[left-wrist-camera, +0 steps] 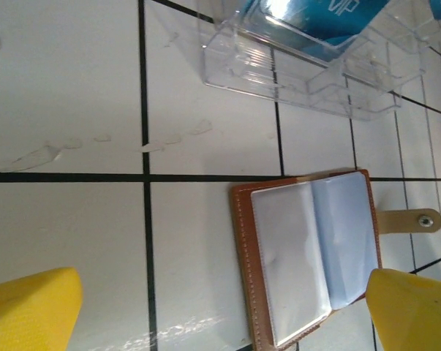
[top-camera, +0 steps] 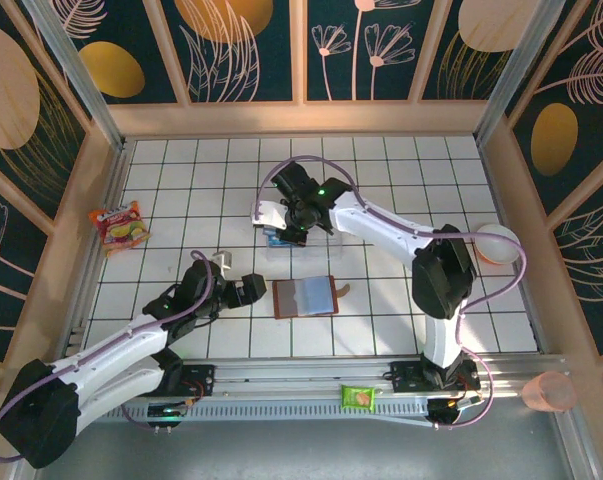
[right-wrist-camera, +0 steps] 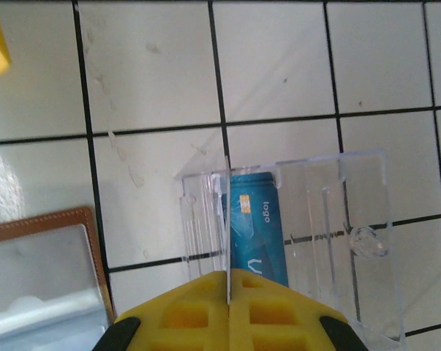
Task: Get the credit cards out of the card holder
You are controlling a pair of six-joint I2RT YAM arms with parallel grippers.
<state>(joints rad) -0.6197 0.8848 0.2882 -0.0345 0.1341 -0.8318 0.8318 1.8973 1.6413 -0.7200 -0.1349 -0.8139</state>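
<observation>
Spread left jaws hang at 9 o'clock of the card holder (top-camera: 304,297), open and unpinned on the desk (top-camera: 181,170); tugging its slick sleeves (left-wrist-camera: 293,248) could drag it along. At its 11 o'clock, the right jaws, seemingly pressed together, could knock the clear box (right-wrist-camera: 330,212) holding a credit card (right-wrist-camera: 258,227).

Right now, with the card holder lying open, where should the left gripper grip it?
Probably the bare leather edge of the card holder opposite the closing tab, approached low from the side of the left gripper. It lies flat and open, so only a rim offers a pinch; that edge is nearest the open fingers and clear of the plastic sleeves.
</observation>
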